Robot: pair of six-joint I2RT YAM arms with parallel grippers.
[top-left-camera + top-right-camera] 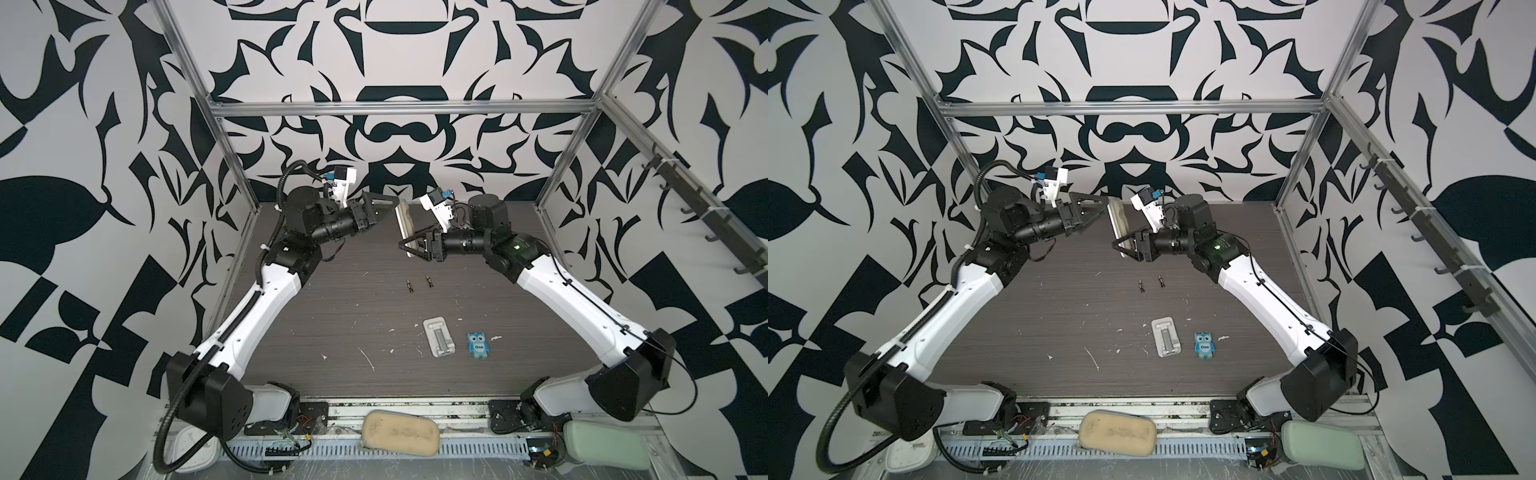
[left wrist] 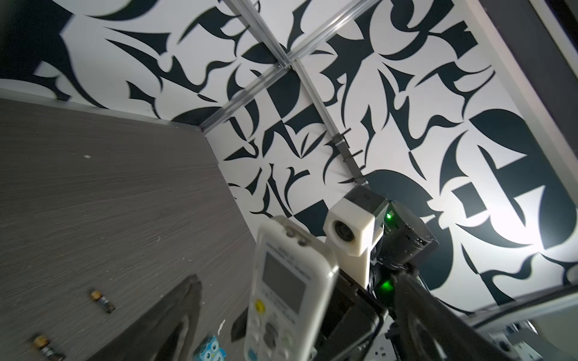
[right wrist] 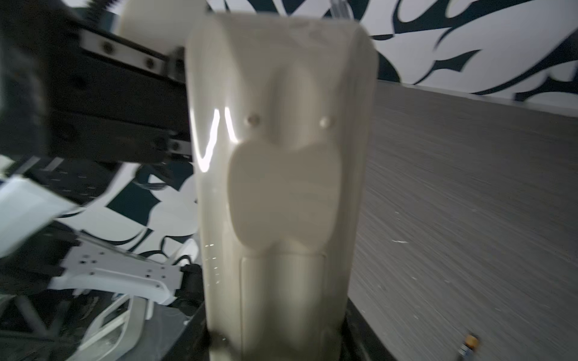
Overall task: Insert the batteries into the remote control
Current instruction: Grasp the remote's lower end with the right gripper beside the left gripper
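Jaws of left gripper (image 1: 386, 211) stand wide, clear of the remote control (image 1: 404, 220) at upper centre; right gripper (image 1: 413, 246) clamps its lower end. Recommended: keep that grip firm, back face exposed. Batteries (image 1: 409, 286) lie at frame centre.

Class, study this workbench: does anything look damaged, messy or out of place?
Yes. The dark wood-grain tabletop is marked with white flecks and scratches, mostly around the white ribbed stand, which suggests wear. Otherwise nothing stands out: the right gripper holds the slim white remote control aloft.
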